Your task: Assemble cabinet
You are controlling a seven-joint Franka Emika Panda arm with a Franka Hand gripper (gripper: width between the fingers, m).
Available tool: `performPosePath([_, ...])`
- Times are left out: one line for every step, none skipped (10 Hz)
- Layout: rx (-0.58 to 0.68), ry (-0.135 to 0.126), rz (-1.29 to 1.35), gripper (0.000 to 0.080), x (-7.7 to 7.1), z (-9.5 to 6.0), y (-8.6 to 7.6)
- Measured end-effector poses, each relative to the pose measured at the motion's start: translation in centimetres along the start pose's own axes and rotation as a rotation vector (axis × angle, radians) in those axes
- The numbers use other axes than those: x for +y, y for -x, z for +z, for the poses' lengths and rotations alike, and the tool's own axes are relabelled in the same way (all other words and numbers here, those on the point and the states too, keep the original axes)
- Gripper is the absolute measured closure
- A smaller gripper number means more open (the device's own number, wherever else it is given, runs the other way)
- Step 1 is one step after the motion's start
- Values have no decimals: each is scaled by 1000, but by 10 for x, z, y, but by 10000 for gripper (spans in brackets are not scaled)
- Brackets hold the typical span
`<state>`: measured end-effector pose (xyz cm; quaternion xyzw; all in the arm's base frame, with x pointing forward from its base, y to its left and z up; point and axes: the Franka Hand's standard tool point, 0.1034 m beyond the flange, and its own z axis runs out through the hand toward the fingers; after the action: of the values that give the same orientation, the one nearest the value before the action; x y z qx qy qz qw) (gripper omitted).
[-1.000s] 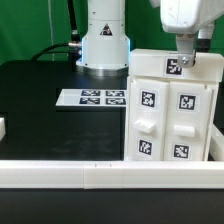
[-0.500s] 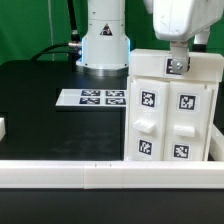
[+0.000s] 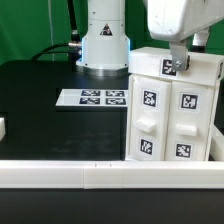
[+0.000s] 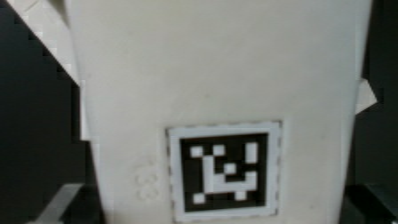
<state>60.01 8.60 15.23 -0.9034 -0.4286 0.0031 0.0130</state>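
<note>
The cabinet (image 3: 170, 115), a large white box, stands upright at the exterior view's right. Its front carries two tagged drawer blocks side by side. My gripper (image 3: 174, 66) comes down from above onto the cabinet's top edge, by the tag there. In the wrist view the cabinet's white top face (image 4: 196, 90) with its tag (image 4: 226, 165) fills the picture. My gripper (image 4: 214, 212) straddles this face, with a dark finger (image 4: 54, 205) against one side and the other finger at the opposite side. The jaws are shut on the cabinet's top.
The marker board (image 3: 92, 98) lies flat on the black table, left of the cabinet. The arm's white base (image 3: 104, 45) stands behind it. A long white rail (image 3: 100, 178) runs along the front edge. A small white part (image 3: 2, 128) shows at the left border.
The arm has shifted toward the exterior view's left above the cabinet. The cabinet's top edge now looks slightly tilted.
</note>
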Motion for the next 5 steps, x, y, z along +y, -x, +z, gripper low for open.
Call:
performPosePath([0,0,92,239,0,0,0])
performPosePath([0,0,172,239,0,0,0])
performPosePath([0,0,257,238,0,0,0])
performPosePath([0,0,339,238,0,0,0])
performPosePath([1,0,420,238,0,0,0])
